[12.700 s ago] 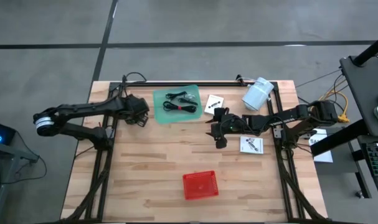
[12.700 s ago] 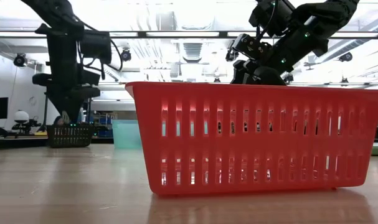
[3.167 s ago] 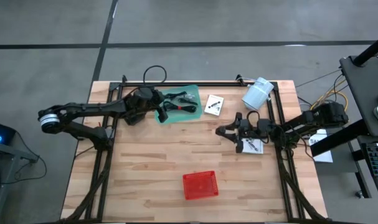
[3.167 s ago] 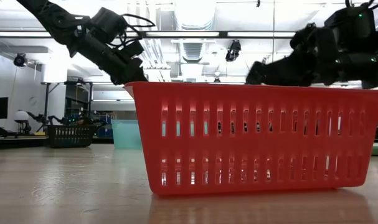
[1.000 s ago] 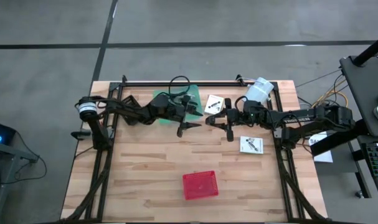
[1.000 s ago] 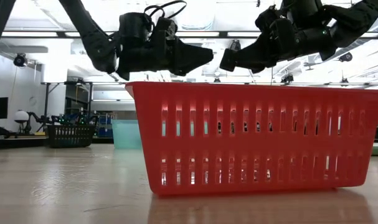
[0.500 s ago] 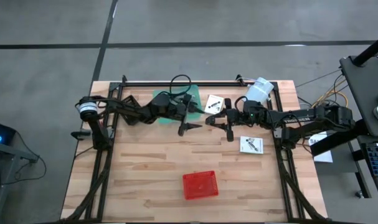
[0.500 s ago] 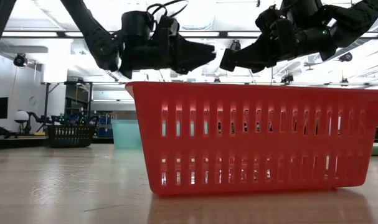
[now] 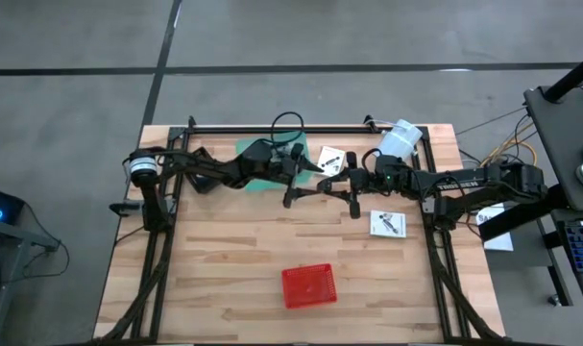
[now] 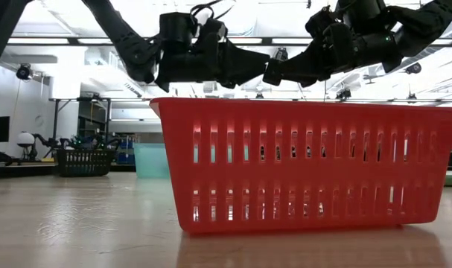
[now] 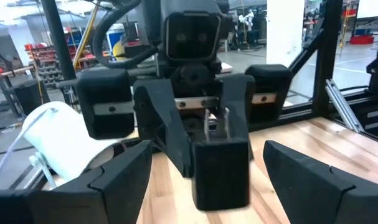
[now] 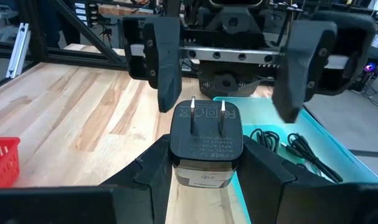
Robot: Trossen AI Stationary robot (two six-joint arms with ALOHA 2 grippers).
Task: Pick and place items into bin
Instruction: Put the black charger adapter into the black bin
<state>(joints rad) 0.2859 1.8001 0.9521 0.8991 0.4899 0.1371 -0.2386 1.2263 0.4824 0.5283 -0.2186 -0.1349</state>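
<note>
High view: both arms reach toward the middle of the tabletop (image 9: 224, 250), their tips nearly meeting just in front of the green tray (image 9: 257, 168). The right claw (image 9: 351, 194) is clamped on a black plug adapter (image 12: 205, 143), a blocky charger with two silver prongs facing the other arm. The left claw (image 9: 293, 188) faces it with fingers spread wide on either side of the adapter and nothing between them.

In the right wrist view, thin black coiled cables (image 12: 288, 149) lie inside the green tray, behind the left arm. A white card with black marks (image 9: 330, 160) lies beside the tray, and another card (image 9: 388, 224) sits near the right arm. The red bin (image 9: 307, 285) stands well apart at the front of the tabletop; it seems empty, though the low view shows only its slotted wall.
</note>
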